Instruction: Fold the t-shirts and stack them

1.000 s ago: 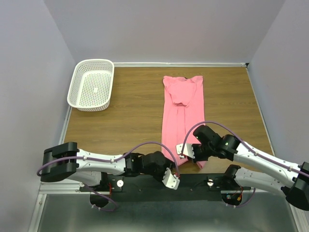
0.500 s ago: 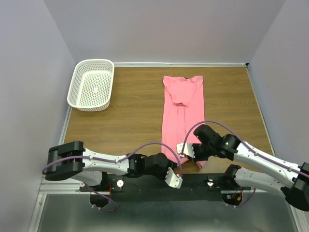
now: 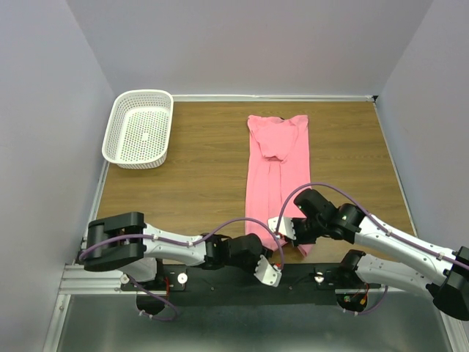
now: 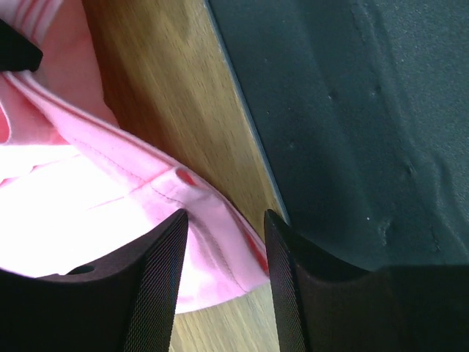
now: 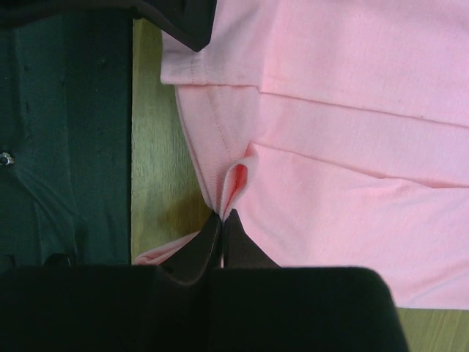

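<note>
The salmon-pink t-shirt (image 3: 277,165) lies folded into a long narrow strip on the wooden table, collar end far, hem end near. My right gripper (image 3: 294,239) is at the near right hem. In the right wrist view it (image 5: 223,215) is shut on a small pinched fold of the hem fabric (image 5: 238,180). My left gripper (image 3: 258,243) is at the near left hem corner. In the left wrist view it (image 4: 225,220) is open, and the hem corner (image 4: 212,257) lies between its fingers, low over the table.
A white perforated basket (image 3: 139,128) stands at the far left of the table (image 3: 198,169). A dark mat (image 3: 293,275) runs along the table's near edge just behind both grippers. Grey walls close in the left, right and back.
My left arm has slid right along the near edge, bringing its gripper to the shirt's near left corner. The right gripper and the shirt have not moved.
</note>
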Robot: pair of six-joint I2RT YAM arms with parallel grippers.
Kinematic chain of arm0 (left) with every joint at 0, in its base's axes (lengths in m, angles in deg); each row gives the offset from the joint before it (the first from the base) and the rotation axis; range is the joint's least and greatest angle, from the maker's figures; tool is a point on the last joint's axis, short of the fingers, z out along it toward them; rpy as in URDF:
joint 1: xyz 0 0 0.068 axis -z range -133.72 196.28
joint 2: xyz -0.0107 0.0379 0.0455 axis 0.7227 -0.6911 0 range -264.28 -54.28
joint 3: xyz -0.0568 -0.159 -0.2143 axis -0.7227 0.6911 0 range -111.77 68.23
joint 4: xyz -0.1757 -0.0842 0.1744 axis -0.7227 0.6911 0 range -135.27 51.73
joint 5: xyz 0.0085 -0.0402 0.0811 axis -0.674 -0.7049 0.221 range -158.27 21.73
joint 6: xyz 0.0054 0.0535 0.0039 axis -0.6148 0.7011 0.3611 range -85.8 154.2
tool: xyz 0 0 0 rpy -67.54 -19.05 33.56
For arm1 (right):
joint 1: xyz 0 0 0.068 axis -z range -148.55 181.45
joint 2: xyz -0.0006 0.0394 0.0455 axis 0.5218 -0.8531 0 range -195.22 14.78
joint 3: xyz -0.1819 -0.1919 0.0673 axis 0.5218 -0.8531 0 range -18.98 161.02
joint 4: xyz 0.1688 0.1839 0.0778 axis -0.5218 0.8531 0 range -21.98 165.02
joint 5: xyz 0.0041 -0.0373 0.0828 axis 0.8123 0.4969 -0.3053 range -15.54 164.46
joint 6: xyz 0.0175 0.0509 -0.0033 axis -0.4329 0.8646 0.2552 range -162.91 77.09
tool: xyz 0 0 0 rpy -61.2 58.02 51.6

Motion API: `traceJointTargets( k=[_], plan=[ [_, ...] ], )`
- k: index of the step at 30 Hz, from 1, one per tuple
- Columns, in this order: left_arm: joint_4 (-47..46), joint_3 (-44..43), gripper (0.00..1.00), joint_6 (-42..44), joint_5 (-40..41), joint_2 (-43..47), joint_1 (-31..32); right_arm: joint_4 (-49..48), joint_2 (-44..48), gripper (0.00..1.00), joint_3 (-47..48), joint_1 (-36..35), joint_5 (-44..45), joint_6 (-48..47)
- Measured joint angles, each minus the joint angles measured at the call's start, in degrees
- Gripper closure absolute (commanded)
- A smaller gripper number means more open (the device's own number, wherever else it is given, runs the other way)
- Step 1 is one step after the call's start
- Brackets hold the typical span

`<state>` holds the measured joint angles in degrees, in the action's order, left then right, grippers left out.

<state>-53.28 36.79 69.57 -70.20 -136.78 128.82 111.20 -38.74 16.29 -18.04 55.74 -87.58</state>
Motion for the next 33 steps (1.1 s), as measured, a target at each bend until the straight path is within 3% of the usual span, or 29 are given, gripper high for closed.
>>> traceJointTargets(
  k=[13, 16, 20, 22, 23, 26, 33],
  plan=[
    [0.09, -3.54, 0.67, 0.11, 0.0, -4.42, -1.57, 0.0, 0.02, 0.99, 0.0, 0.09, -0.31, 0.0],
    [0.5, -3.54, 0.83, 0.24, -0.02, -4.52, -1.79, 0.02, 0.02, 1.0, 0.0, 0.11, -0.31, 0.0],
    [0.63, -3.52, 0.85, 0.2, -0.02, -4.83, -1.86, 0.15, 0.02, 1.0, 0.0, 0.11, -0.31, -0.04],
    [0.63, -3.52, 0.84, 0.2, -0.02, -4.85, -1.86, 0.15, 0.02, 0.99, 0.0, 0.11, -0.31, -0.04],
    [0.63, -3.52, 0.74, 0.2, 0.0, -4.85, -1.86, 0.17, 0.02, 0.99, 0.0, 0.11, -0.31, -0.04],
    [0.15, -3.1, 0.65, 0.17, 0.17, -4.24, -1.86, 0.15, 0.02, 0.99, 0.0, 0.13, -0.31, -0.02],
    [1.09, 1.14, 0.55, 0.39, -0.48, 6.14, -1.95, 0.15, 0.02, 1.0, 0.0, 0.11, -0.33, -0.07]
  ],
)
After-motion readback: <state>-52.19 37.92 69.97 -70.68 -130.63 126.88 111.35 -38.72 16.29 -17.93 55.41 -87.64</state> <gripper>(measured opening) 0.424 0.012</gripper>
